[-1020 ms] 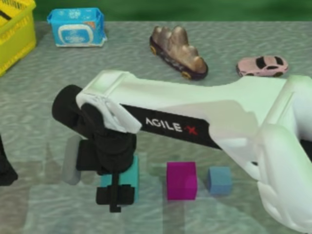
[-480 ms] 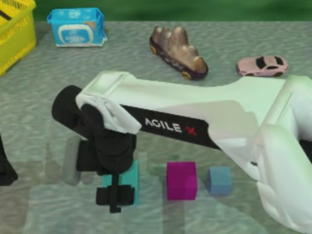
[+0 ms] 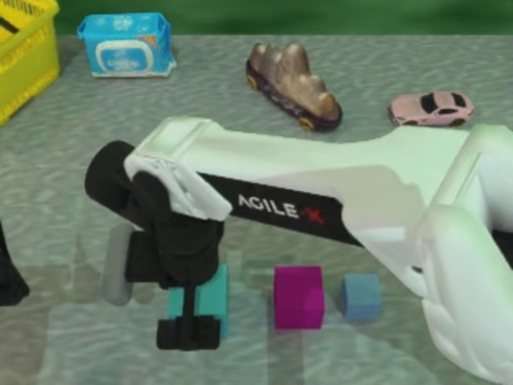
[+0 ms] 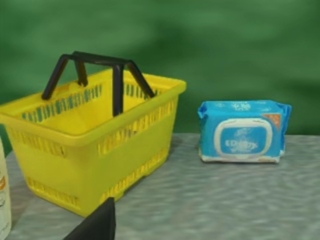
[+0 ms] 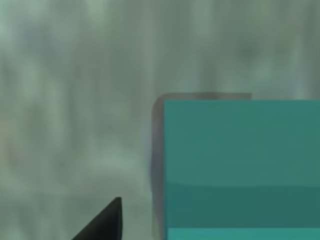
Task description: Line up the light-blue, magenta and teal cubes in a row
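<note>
Cubes first, seen from above: the teal cube (image 3: 210,301) sits on the table (image 3: 72,160) toward seven o'clock from the picture's centre, mostly covered by the right gripper (image 3: 187,333). The magenta cube (image 3: 298,297) lies at about five o'clock, apart from the teal one by a narrow gap, and the light-blue cube (image 3: 361,297) stands just beyond it on the right. All three rest on roughly one line across the near part of the table. The right arm reaches in from the four o'clock corner and across to the left, its black wrist hanging over the teal cube. Its fingers straddle the cube's near edge; whether they press on the cube or stand off it I cannot tell. The left arm shows only as a dark sliver at nine o'clock, at the table's left edge. Farther back are a yellow basket (image 3: 24,56) at ten o'clock, a wipes packet (image 3: 127,44) at eleven, a brown toy vehicle (image 3: 292,84) near twelve and a pink toy car (image 3: 431,108) at two.

Left wrist view: the basket with its black handles raised stands beside the wipes packet, apart from it. A black tip shows at the lower edge; the left gripper's opening cannot be judged.

Right wrist view: the teal cube's top fills the lower right of the frame very close up, with grey table around it and one black fingertip (image 5: 102,225).
</note>
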Available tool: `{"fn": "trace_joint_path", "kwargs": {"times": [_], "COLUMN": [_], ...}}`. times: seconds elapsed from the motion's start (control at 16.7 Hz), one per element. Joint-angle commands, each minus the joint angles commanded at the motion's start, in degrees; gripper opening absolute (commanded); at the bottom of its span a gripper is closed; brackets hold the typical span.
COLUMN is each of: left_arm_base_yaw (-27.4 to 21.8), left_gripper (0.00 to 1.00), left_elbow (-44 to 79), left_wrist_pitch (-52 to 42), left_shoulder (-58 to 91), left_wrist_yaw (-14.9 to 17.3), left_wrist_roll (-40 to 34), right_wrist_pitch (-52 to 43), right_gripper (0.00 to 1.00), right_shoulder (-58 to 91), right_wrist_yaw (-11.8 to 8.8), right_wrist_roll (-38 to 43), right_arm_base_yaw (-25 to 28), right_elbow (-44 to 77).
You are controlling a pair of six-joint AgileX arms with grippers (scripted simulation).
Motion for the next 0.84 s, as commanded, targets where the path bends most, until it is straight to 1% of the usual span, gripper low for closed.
{"fn": "trace_joint_path", "kwargs": {"times": [0.3, 0.66, 0.84], "left_arm_base_yaw": [0.0, 0.0, 0.0], "left_gripper": [1.0, 1.0, 1.0], "left_elbow": [0.0, 0.0, 0.0], "left_wrist_pitch": [0.0, 0.0, 0.0], "left_shoulder": [0.0, 0.0, 0.0], "left_wrist_yaw": [0.0, 0.0, 0.0], "left_wrist_roll": [0.0, 0.0, 0.0], "right_wrist_pitch": [-1.0, -13.0, -14.9], "right_gripper": [1.0, 1.0, 1.0], "right_shoulder": [0.0, -0.8, -1.3], "right_wrist_yaw": [0.0, -0.1, 0.0], "right_wrist_roll": [0.1, 0.0, -0.1], "right_arm_base_yaw": [-0.2, 0.2, 0.3], "right_elbow": [1.0, 11.7, 13.6]}}
